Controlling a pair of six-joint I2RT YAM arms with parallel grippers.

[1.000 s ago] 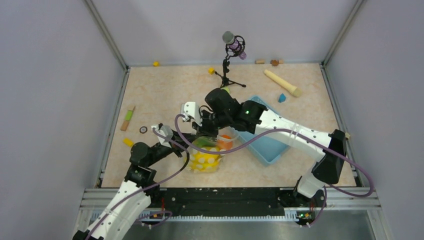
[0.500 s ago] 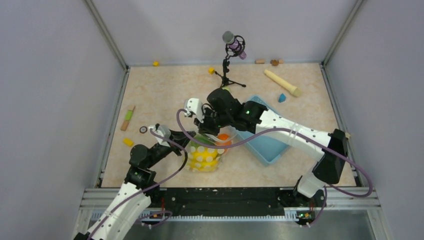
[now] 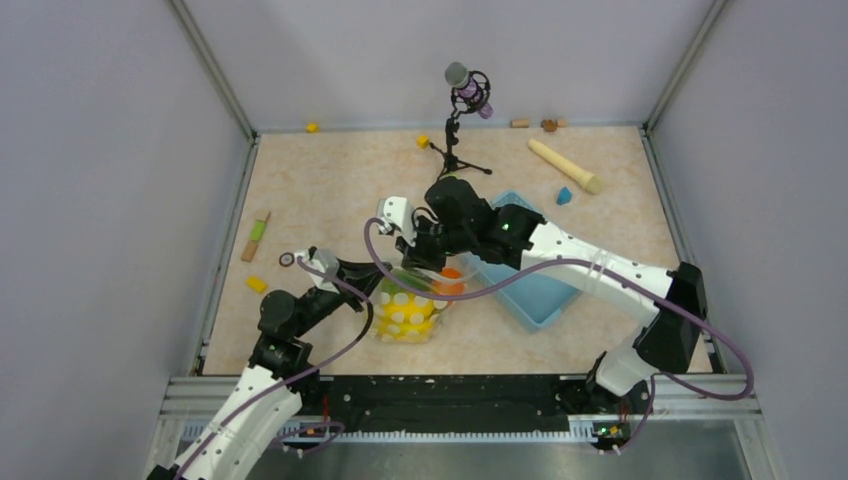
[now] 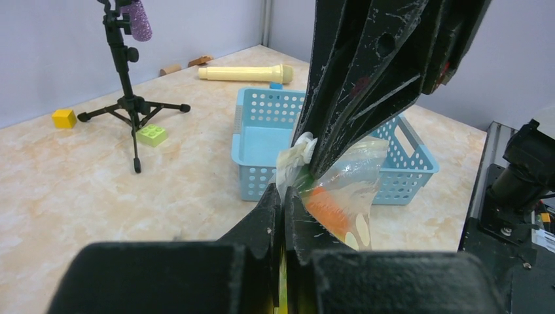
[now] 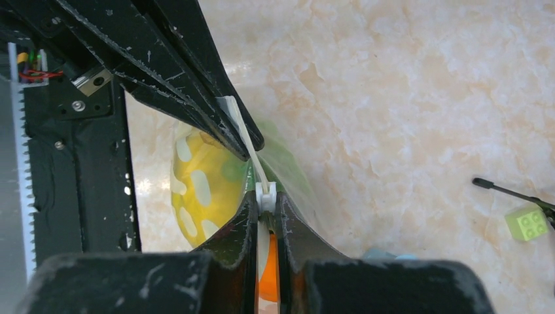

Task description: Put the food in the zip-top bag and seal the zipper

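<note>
Grey walls close in a marbled beige bench (image 3: 320, 190), and near its front edge, just left of the light blue basket (image 3: 535, 290), sits the zip-top bag (image 3: 400, 312), its dotted clear plastic bulging with food. Through it I can see yellow fruit (image 5: 206, 167) low in the bag, an orange piece (image 4: 324, 206) nearer the mouth, and something green (image 5: 285, 163) that I cannot name for sure. The mouth edge is held up off the bench between my two arms. My left pincer (image 4: 283, 199) is clenched on the zipper (image 5: 243, 134) at one end, jaws pressed flat together with only the thin whitish strip between them. My right pincer (image 5: 267, 197) comes in from the basket side and is clamped on the same strip where the small white slider sits, its tips just beside those of the left. Farther back stand a microphone stand (image 3: 455, 130), a green brick (image 4: 152, 135), a yellow block (image 4: 64, 118) and a long beige cylinder (image 3: 565, 165), all well apart from the bag.
</note>
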